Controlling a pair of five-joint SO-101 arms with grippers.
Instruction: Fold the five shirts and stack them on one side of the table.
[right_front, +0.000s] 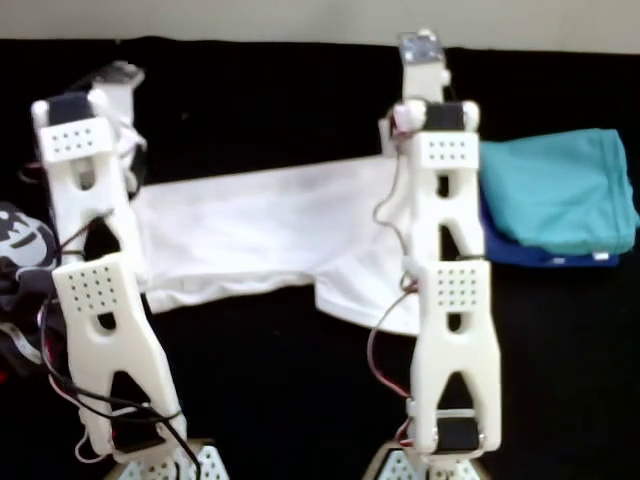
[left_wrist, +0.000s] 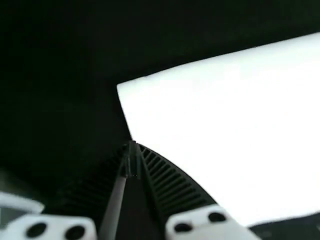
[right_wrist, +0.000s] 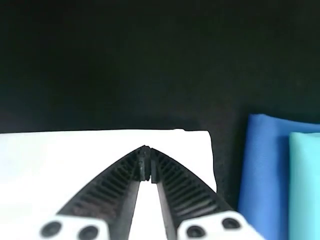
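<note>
White shirt in fold; 2 folded shirts stacked.
Left gripper and right gripper closed at its edge, holding nothing; next a gripper must open and take hold of the shirt.

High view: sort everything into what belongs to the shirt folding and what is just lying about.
Belongs to the job: white fabric shirt, spread out; folded teal shirt lying on folded blue shirt at the table's side; left gripper and right gripper, both shut by the white shirt's edge.
Lying about: black table cover; dark printed cloth at the opposite edge, perhaps another shirt.
</note>
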